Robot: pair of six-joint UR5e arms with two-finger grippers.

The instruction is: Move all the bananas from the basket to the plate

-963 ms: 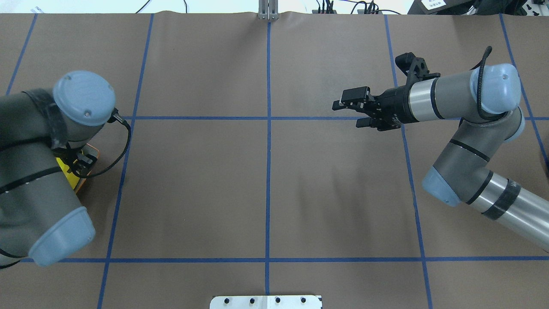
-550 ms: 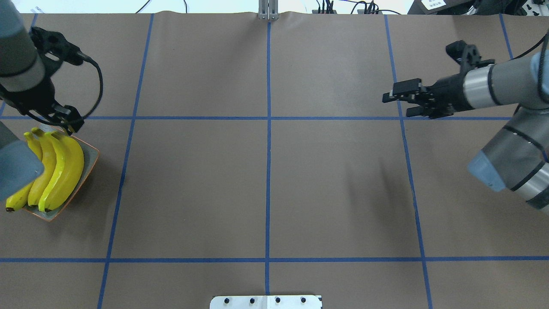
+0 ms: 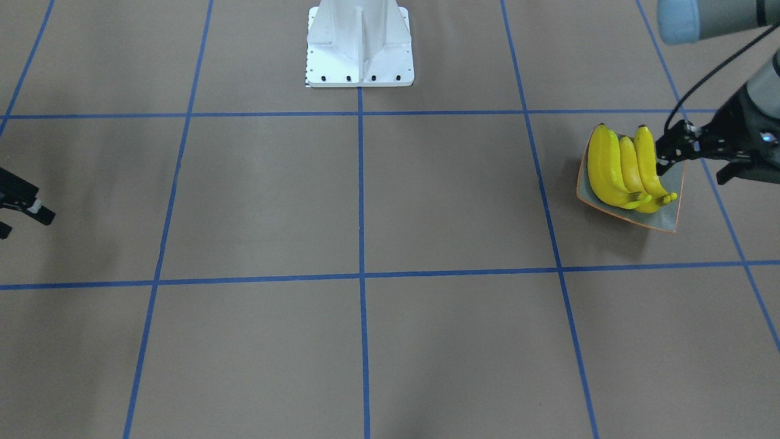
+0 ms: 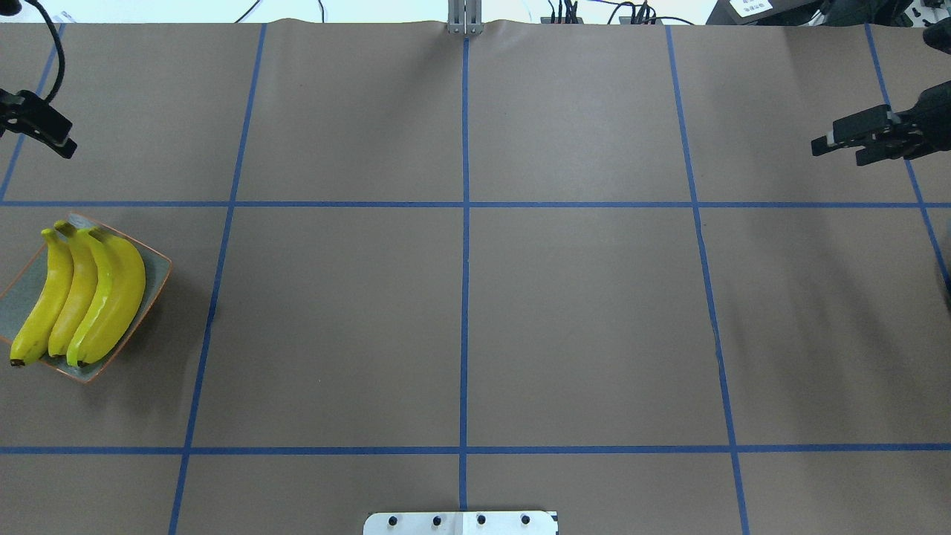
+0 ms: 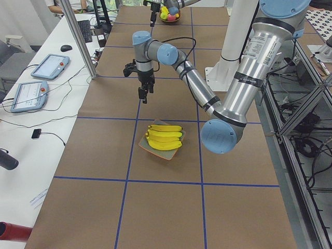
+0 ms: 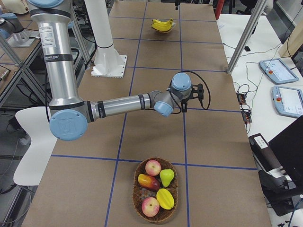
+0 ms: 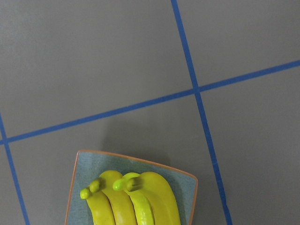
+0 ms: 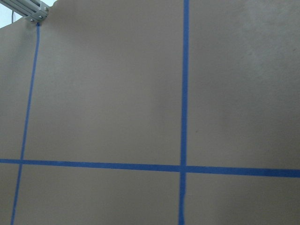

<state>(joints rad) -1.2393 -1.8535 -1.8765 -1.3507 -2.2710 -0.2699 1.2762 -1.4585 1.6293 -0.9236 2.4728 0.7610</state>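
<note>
Four yellow bananas [image 4: 85, 297] lie side by side on the square grey-green plate [image 4: 152, 271] with the orange rim, at the table's left end. They also show in the front view [image 3: 621, 167] and in the left wrist view [image 7: 136, 201]. My left gripper [image 3: 694, 167] hangs open and empty above the table, just beyond the plate's far edge. My right gripper [image 4: 839, 151] is open and empty at the far right. The basket [image 6: 137, 198] holds other fruit; I see no banana in it.
The basket stands at the table's right end with apples [image 6: 152, 167], a pear and other fruit. The robot's white base [image 3: 359, 42] is at mid table edge. Blue tape lines cross the brown mat [image 4: 461, 319].
My left arm has lifted off the plate and pulled away toward the far left, uncovering the four bananas. My right arm has drawn back to the right edge.
</note>
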